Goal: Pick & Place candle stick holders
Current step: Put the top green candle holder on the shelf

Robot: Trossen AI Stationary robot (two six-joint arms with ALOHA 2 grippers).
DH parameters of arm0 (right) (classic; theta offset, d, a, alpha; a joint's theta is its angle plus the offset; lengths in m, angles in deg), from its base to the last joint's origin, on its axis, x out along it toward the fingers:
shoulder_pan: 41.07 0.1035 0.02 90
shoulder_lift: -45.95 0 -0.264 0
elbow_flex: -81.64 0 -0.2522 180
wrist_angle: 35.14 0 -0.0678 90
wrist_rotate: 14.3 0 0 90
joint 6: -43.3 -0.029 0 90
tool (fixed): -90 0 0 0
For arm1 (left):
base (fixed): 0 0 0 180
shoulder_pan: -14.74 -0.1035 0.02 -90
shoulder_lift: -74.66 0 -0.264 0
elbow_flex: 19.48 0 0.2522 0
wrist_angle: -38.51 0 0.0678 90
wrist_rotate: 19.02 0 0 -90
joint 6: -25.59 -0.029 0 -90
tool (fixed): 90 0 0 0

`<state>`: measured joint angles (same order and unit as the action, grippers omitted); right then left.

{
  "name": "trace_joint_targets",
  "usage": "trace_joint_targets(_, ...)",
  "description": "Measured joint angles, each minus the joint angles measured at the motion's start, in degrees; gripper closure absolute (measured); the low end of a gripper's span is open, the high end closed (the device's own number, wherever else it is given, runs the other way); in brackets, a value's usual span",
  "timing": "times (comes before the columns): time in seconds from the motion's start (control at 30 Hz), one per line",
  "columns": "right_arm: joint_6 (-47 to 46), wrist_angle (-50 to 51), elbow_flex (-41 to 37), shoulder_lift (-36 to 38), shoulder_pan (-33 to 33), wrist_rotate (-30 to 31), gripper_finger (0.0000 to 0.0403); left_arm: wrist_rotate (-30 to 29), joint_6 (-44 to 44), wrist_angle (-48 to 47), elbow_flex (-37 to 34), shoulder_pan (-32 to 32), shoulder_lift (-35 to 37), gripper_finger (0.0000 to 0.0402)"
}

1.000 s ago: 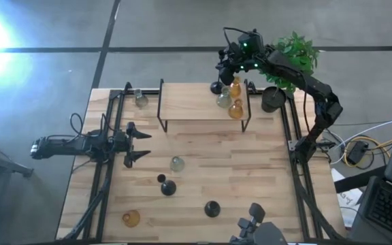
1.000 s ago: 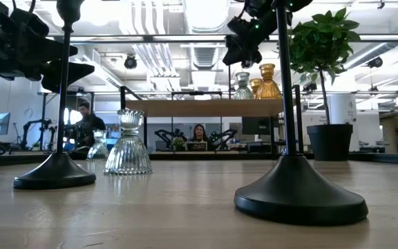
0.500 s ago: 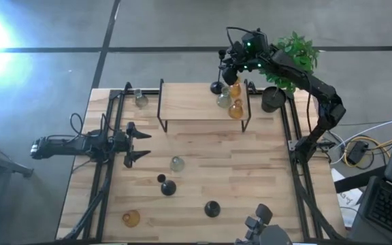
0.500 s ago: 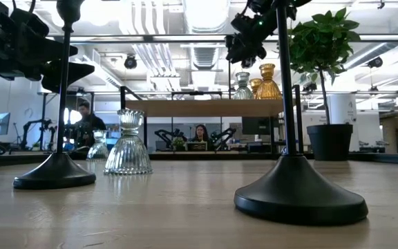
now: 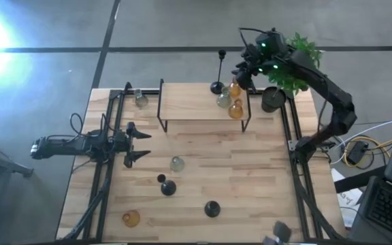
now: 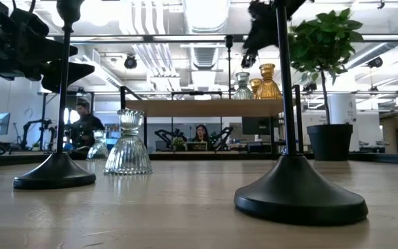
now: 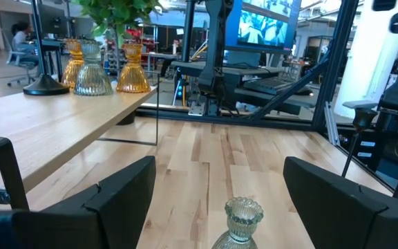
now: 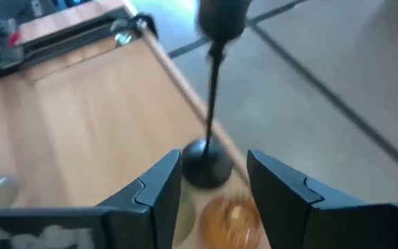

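The right gripper (image 5: 245, 68) is seen parted and empty above the wooden shelf (image 5: 196, 102). Just ahead of it a black candle stick holder (image 5: 217, 86) stands upright on the shelf, beside amber holders (image 5: 235, 89). The left gripper (image 5: 136, 143) is held wide open over the tabletop (image 5: 250, 184).

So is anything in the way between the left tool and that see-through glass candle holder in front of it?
No, nothing visible. The left tool is open, and the clear glass holder stands right ahead of it on bare table. In the high view the black holders stand off to one side, out of that path.
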<state>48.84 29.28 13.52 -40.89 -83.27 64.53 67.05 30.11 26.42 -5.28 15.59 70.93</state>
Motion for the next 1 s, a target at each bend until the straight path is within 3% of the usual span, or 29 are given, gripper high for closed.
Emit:
trace_joint_targets(0.13,-0.4,7.4,0.0,4.6,2.1,-3.9,0.0272,0.0,0.0,0.0,0.0,0.0,0.0,0.0078)
trace_joint_targets(0.27,-1.5,7.4,-1.0,8.9,6.9,-7.0,0.0305,0.0,0.0,0.0,0.0,0.0,0.0,0.0078)
trace_joint_targets(0.6,-4.9,7.8,-4.3,16.5,25.8,-7.5,0.0391,0.0,0.0,0.0,0.0,0.0,0.0,0.0078)
trace_joint_targets(0.87,-19.4,-3.0,-21.3,27.6,39.0,-5.1,0.0394,0.0,0.0,0.0,0.0,0.0,0.0,0.0078)
trace_joint_targets(1.0,-24.4,-12.9,-32.6,35.1,44.8,1.3,0.0395,0.0,0.0,0.0,0.0,0.0,0.0,0.0078)
